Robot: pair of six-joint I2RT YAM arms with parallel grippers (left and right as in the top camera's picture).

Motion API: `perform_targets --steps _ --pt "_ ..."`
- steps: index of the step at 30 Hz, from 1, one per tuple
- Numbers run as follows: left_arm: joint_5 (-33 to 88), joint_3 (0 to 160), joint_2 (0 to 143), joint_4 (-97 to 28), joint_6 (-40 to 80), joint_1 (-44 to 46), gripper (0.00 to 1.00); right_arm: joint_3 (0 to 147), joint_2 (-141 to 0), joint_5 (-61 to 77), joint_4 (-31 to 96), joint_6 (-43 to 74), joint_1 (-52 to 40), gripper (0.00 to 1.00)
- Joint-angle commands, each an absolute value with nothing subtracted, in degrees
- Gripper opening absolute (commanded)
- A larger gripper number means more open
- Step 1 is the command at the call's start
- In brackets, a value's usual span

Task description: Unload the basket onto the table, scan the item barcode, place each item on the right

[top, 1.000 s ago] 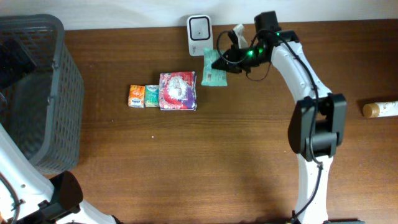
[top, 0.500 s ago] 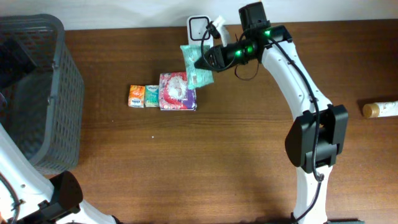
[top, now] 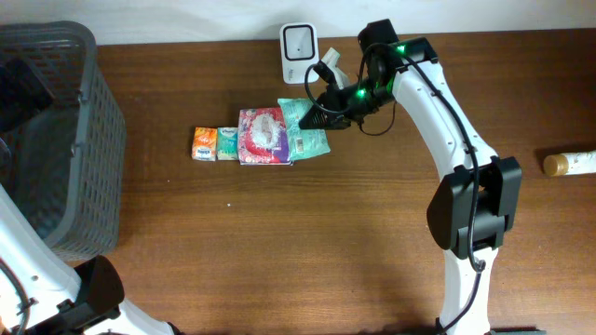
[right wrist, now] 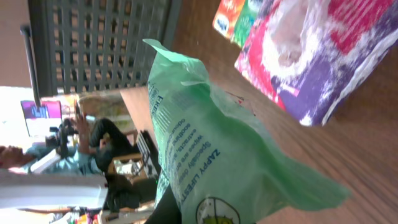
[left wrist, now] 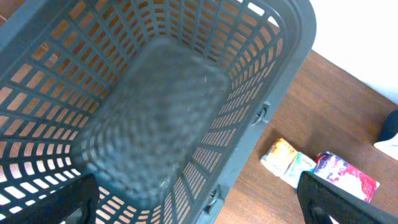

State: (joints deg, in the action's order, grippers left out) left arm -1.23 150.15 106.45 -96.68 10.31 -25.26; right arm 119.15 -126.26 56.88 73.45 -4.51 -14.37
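**Overhead view.** My right pincer [top: 319, 118] is closed tight on the right edge of the green packet [top: 305, 132], the item to be scanned. The packet sits flat to the camera, low over the table [top: 354, 233]. Its left edge meets or overlaps the right side of the purple pack [top: 265, 137]; whether it rests on the wood I cannot tell. The white scanner [top: 298, 41] stands at the far edge of the table, near the packet but apart from it. Left of the purple pack, in one row and touching, lie a small green packet [top: 227, 143] and an orange packet [top: 204, 143]. A grey basket [top: 65, 140] fills the left end of the table. A bottle [top: 570, 164] lies at the right edge, well apart from the rest.

**Right wrist view.** The green packet [right wrist: 211, 155] fills the centre of the frame, with print running along its length. Its held end sits at the bottom, where one dark finger [right wrist: 163, 210] shows. Beyond it are the purple pack [right wrist: 323, 56], the two small packets and the basket [right wrist: 99, 43].

**Left wrist view.** My left pincer [left wrist: 199, 205] hangs over the basket [left wrist: 155, 118] with its jaws spread wide and nothing between them. Only the two fingertips [left wrist: 50, 202] show, in the lower corners. The row of packs lies on the table to the right of the basket.
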Motion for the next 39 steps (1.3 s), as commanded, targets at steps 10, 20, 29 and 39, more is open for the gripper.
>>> perform_targets --steps 10,20,29,39 --pt "-1.0 150.0 106.5 -96.7 10.7 -25.4 0.99 120.0 -122.2 53.3 76.3 -10.1 -15.4 0.04" --pt "-1.0 150.0 106.5 -96.7 10.7 -25.4 0.99 119.9 -122.2 51.8 77.4 -10.1 -15.4 0.04" --pt "-1.0 150.0 106.5 -96.7 10.7 -25.4 0.99 119.9 -122.2 51.8 77.4 -10.0 -15.4 0.04" --pt "-1.0 150.0 106.5 -96.7 10.7 -25.4 0.99 119.9 -122.2 43.5 77.3 -5.7 -15.4 0.04"
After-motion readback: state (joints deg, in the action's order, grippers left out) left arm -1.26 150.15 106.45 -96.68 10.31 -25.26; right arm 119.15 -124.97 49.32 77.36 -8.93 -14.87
